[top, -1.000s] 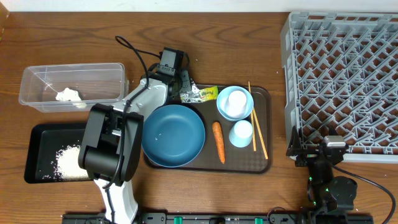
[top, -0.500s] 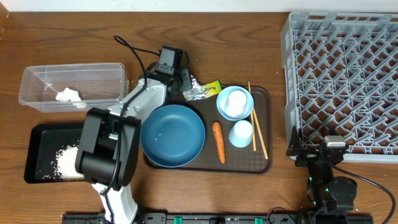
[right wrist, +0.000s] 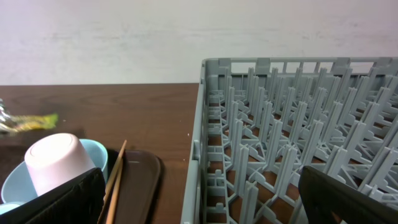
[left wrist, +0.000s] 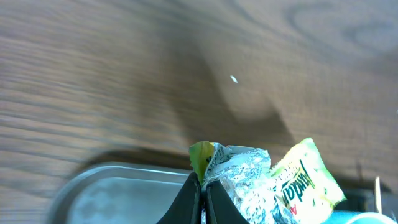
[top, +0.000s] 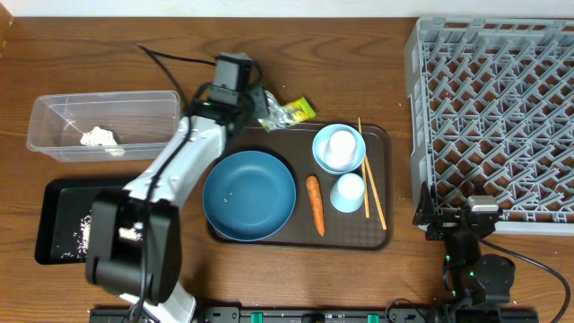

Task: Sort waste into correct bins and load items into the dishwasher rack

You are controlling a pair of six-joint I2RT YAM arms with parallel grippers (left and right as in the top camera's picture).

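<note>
My left gripper (top: 260,109) is shut on the yellow-green packet (top: 289,111) with its silver inside, held above the brown tray's back edge; the left wrist view shows the packet (left wrist: 273,180) pinched between the jaws (left wrist: 202,193). The clear tub (top: 103,124) holds a crumpled white wrapper (top: 99,136). The black tray (top: 58,224) holds rice (top: 86,231). The dark-blue bowl (top: 249,195), carrot (top: 314,204), small light-blue bowl with a cup in it (top: 339,148), another cup (top: 347,191) and chopsticks (top: 371,184) lie on the brown tray. My right gripper (right wrist: 199,199) is open at the grey rack's (top: 498,108) near-left corner.
The brown serving tray (top: 381,235) lies mid-table. The grey rack (right wrist: 292,137) fills the right side. The left arm (top: 170,179) stretches over the black tray and the table's left middle. A cable loops behind the left wrist.
My left gripper has lifted the yellow-green packet off the brown tray and carried it back and a little left. The arm has swung, covering more of the black tray. The right arm is still.
</note>
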